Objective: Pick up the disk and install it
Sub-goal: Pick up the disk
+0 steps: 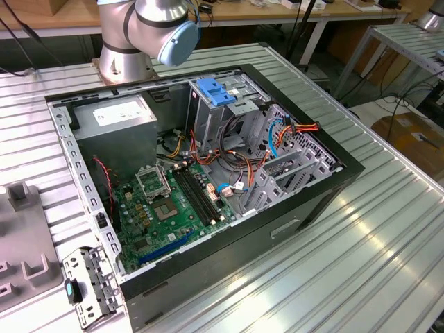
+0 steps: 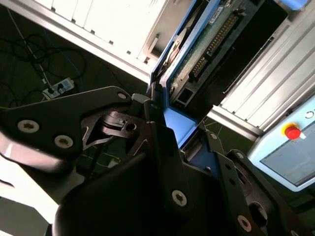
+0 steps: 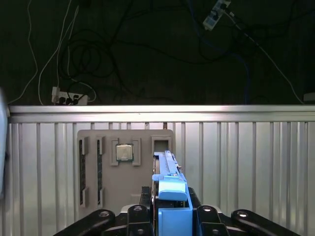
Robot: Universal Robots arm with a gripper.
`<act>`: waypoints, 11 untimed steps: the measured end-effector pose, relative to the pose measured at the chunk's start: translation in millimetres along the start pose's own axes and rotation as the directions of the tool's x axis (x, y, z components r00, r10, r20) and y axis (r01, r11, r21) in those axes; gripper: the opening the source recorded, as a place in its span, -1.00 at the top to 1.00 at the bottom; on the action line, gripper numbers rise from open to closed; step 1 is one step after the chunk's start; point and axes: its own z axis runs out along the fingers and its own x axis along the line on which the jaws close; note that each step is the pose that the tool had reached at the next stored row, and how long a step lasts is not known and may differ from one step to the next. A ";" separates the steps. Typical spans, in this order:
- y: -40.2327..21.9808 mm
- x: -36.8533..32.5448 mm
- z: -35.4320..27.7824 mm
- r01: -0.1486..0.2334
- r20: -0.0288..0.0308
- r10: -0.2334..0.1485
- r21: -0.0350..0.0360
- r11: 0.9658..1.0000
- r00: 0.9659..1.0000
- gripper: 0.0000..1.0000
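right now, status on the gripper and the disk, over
Gripper shut on the disk, blue carrier edge-on. Disk held over the grey tray that carries a chip. Computer case stands open in the exterior view.

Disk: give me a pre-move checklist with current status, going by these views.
1. Grip on the disk: ok, the gripper is shut on its blue frame in both wrist views.
2. Disk sitting straight in the grip: cannot tell.
3. Clearance from the grey tray: ok, the disk is well above it.
4. Chip in the tray: ok, apart from the disk.
5. Computer case open: ok, side off in the exterior view.
6. Free bay in the drive cage: cannot tell; cables lie beside it.
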 end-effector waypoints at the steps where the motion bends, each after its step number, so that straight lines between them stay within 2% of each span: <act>1: 0.0 0.0 -1.8 0.000 0.000 0.000 0.000 1.000 1.000 0.25; 11: 0.1 0.1 -23.9 0.000 0.000 0.000 0.000 1.000 1.000 0.25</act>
